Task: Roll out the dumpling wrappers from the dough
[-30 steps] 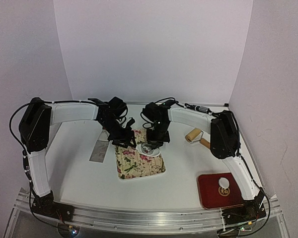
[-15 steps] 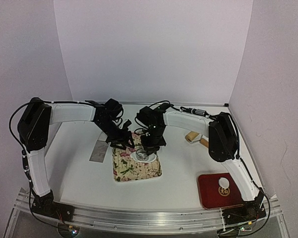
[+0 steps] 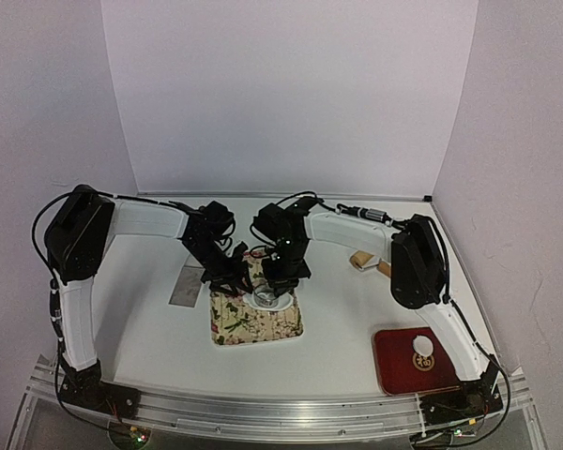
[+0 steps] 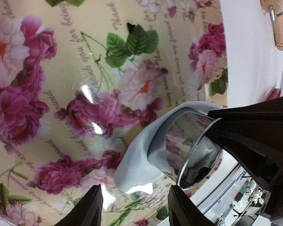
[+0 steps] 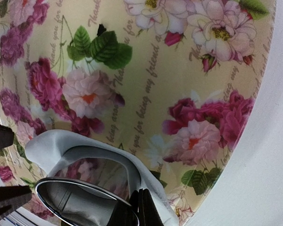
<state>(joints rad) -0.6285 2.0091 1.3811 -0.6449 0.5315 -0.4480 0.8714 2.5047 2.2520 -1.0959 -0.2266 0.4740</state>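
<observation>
A metal ring cutter (image 3: 269, 298) stands on a white dough sheet (image 3: 259, 302) on the floral board (image 3: 253, 323). In the right wrist view my right gripper (image 5: 140, 200) is shut on the rim of the ring cutter (image 5: 80, 197). The dough sheet (image 5: 80, 141) curls up around the ring's outside. My left gripper (image 4: 134, 209) is open just beside the dough sheet (image 4: 137, 160) and ring cutter (image 4: 186, 146), touching neither. One dumpling wrapper (image 3: 422, 347), a small white disc, lies on the red tray (image 3: 394, 370).
A wooden rolling pin (image 3: 366, 262) lies right of the board, behind the right arm. A flat metal scraper (image 3: 188, 286) lies left of the board. The red tray sits at the near right by the right arm's base.
Both grippers have moved left and toward the near edge. The floral board has slid the same way with the ring cutter and dough on it.
</observation>
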